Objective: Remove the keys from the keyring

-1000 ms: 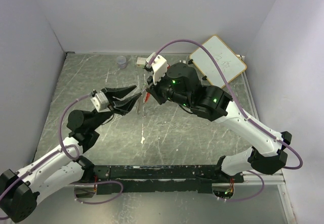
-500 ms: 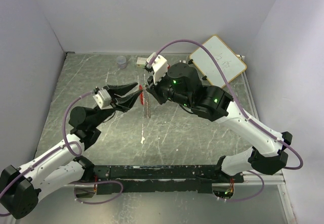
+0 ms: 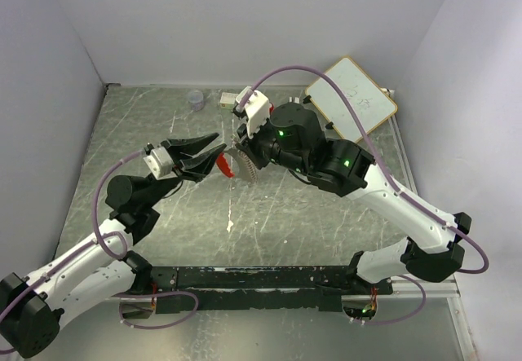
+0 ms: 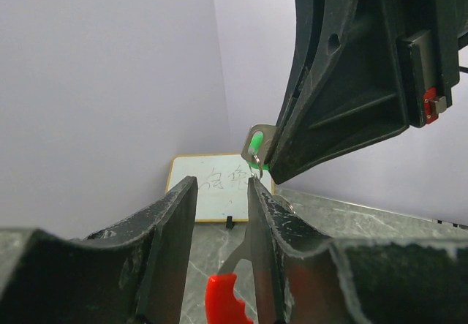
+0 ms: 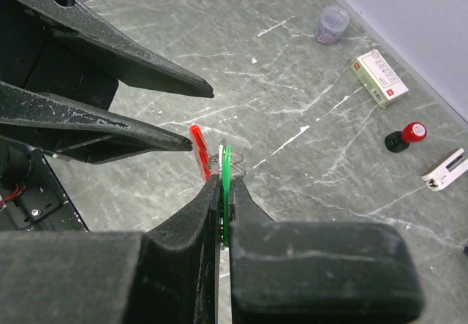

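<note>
Laboratory-type robot test cell. Plain white walls (image 3: 245,19) enclose a scratched grey table (image 3: 310,231); whiteboard (image 3: 352,94) at one o'clock.

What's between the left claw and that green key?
In the right wrist view, the red key and the keyring hang between the open left gripper and the green key, which the right gripper pinches.

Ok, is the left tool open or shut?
Open. In its wrist view the left tool shows a clear gap between its fingers, with the red key visible through it. The right tool pinches the green key.
</note>
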### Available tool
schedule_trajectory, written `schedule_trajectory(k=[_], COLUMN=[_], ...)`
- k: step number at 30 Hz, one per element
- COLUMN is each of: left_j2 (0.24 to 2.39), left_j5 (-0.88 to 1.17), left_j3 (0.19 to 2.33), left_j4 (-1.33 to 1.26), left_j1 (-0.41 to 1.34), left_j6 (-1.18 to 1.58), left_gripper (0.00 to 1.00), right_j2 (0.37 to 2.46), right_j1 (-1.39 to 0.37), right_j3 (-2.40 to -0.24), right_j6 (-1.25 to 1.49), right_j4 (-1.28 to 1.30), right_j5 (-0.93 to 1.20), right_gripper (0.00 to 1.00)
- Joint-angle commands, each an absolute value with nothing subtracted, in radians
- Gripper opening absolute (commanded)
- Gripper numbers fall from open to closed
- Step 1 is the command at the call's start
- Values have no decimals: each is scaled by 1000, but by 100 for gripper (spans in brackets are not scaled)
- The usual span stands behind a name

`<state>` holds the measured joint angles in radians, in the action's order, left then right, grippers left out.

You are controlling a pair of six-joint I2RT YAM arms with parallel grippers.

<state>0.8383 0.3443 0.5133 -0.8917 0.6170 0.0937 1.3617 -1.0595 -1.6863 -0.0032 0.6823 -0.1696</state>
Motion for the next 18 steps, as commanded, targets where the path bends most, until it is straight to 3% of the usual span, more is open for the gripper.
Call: schedule_trajectory(k=[1,18], left_j2=[828,749], left_j5=[354,327], left_j3=[506,442], left_j4=[-903,-868], left_j1=[620,619], left_j6=[101,121], left_gripper=[44,44], right_j2=[1323,1203], right_j1=[-1060,-1061], right_j3=[-1671,-1511], right_j6=[-27,-145], right_j4=[632,511], right_j5=[-161,-5], right_gripper=[0,0])
